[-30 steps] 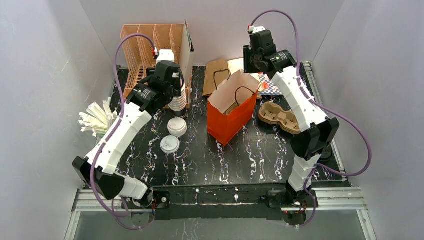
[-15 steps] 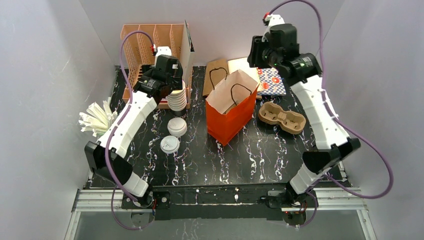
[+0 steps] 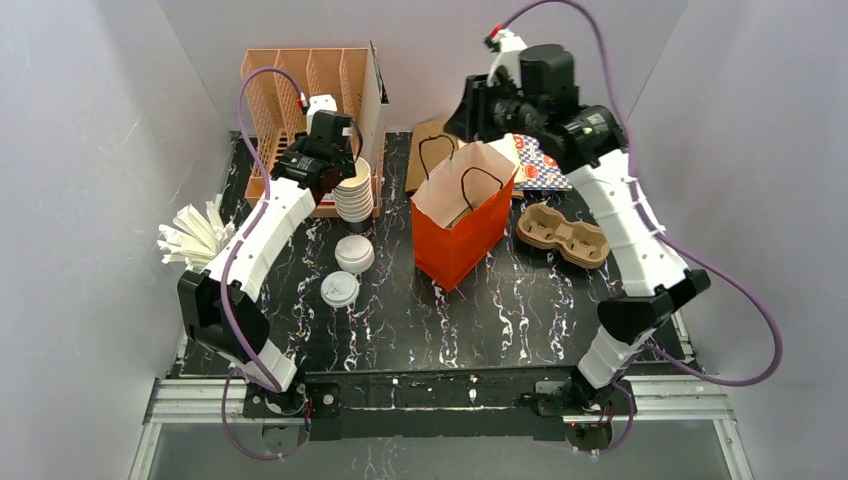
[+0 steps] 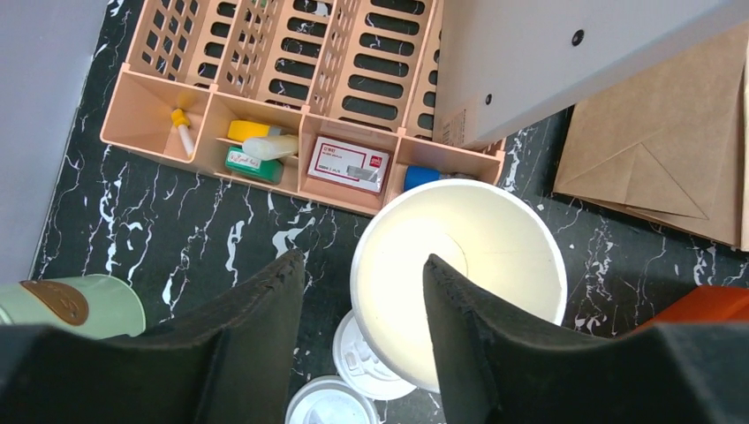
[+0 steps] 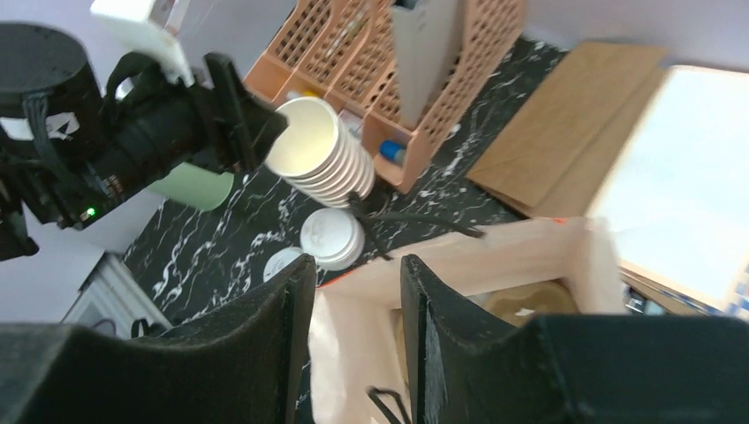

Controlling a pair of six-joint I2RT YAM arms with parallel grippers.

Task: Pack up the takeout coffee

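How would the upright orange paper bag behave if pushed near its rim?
The orange paper bag stands tall on a narrow base, so a high push would probably tip it. Its thin paper walls look bowed at the open mouth, so they likely flex rather than resist. It seems light and might slide on the black marbled table.
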